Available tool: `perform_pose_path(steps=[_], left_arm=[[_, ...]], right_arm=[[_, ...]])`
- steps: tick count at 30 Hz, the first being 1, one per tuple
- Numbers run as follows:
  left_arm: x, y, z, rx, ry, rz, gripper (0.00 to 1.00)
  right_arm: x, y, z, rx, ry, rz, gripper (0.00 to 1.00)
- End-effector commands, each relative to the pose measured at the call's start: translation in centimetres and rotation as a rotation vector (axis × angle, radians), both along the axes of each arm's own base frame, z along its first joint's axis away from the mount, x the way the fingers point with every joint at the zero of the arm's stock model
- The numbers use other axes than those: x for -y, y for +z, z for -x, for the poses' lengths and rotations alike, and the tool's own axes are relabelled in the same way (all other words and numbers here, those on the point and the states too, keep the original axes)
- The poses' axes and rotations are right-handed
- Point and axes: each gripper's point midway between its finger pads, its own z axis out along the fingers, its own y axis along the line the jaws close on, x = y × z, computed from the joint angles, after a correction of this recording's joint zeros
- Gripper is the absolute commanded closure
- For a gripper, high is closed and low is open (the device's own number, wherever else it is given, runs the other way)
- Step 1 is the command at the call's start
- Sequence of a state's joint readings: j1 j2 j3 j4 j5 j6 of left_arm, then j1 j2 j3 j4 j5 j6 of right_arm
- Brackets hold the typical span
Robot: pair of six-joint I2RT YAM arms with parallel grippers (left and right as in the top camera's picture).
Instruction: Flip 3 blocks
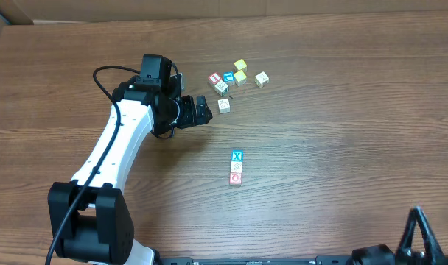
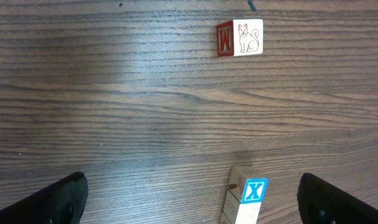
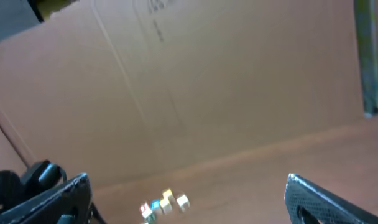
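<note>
Near the middle of the wooden table, three blocks lie in a short row, touching end to end. The blue X block is at the far end of the row. The two pale blocks with red marks follow it toward the near edge.

Farther back lies a loose group of blocks, among them a red-topped one, two yellow-topped ones and a few pale ones. The left arm reaches across the table toward this group. The left gripper hangs above the wood, between the group and the row, with its jaws spread wide. In the left wrist view its dark fingers show only at the two lower corners. The X block sits low between them there, and a block with a red W and a cat drawing lies well ahead.

The right gripper sits back at the near right edge of the table. Its jaws are also spread wide and face the brown cardboard wall. The loose group of blocks appears small and blurred in the distance.
</note>
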State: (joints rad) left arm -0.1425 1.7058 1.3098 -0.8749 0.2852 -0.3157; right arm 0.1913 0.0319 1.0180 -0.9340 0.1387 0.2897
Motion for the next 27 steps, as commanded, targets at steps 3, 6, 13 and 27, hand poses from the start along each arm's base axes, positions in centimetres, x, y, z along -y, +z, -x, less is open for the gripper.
perform_pose_path(steps=[3,6,13,27], left_arm=[[0.3,0.8,-0.2,0.017,0.007,0.017,0.0],[0.3,0.8,-0.2,0.017,0.007,0.017,0.0],[0.3,0.8,-0.2,0.017,0.007,0.017,0.0],[0.3,0.8,-0.2,0.017,0.007,0.017,0.0]], right_arm=[[-0.2,0.0,-2.5,0.079,-0.016,-0.01,0.0],[-0.5,1.7,-3.9,0.2,-0.018,-0.035,0.0],[-1.0,2.7,-6.7,0.467,-0.017,-0.088,0.0],[-5.1,-6.5,-11.0,0.513,0.084,0.169,0.0]])
